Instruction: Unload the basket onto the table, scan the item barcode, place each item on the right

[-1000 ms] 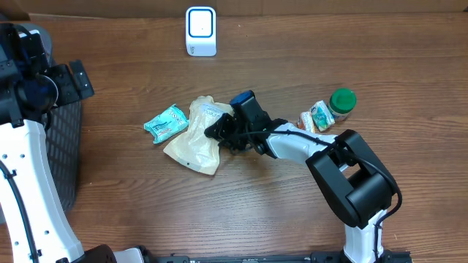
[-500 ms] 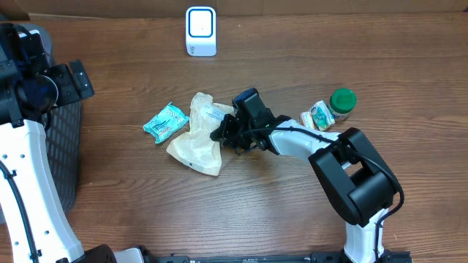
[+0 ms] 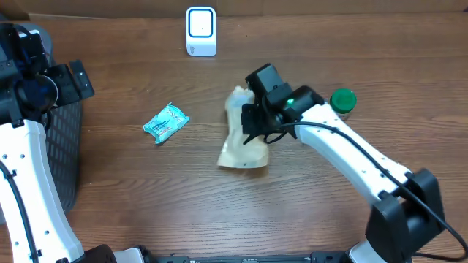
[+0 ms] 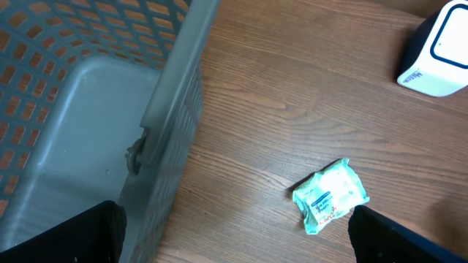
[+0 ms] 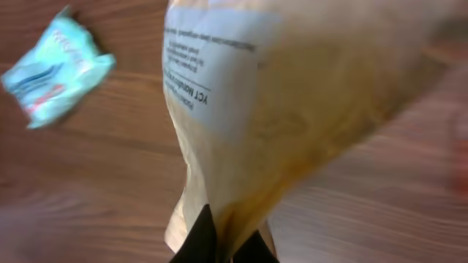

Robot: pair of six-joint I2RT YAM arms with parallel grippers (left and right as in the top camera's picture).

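Closest in, from the right wrist: right gripper (image 5: 219,245) pinched tight on one edge of the tan pouch (image 5: 314,117), dark fingertips (image 5: 196,237) pressed together with the paper caught between. White printed label on the pouch's face, text too blurred to read. Beyond the pouch, off to one side, a teal packet (image 5: 55,69) flat on the wooden table (image 5: 95,183).

From overhead, same grip at mid-table: pouch crumpled, stretching from the right gripper toward the near edge, well apart from the teal packet on the left. Unclear whether its lower end touches the wood. Just past the right arm, a green-lidded jar (image 3: 342,101), upright, close to the wrist.

Off to the left, left gripper (image 4: 234,245) spread wide and holding nothing, poised above the rim of a grey mesh basket (image 4: 88,109) at the table's side, teal packet lying ahead of it on bare wood.

Farthest back, white scanner (image 3: 200,31) near the table's far edge, blue-outlined face toward the overhead camera, well apart from the pouch.
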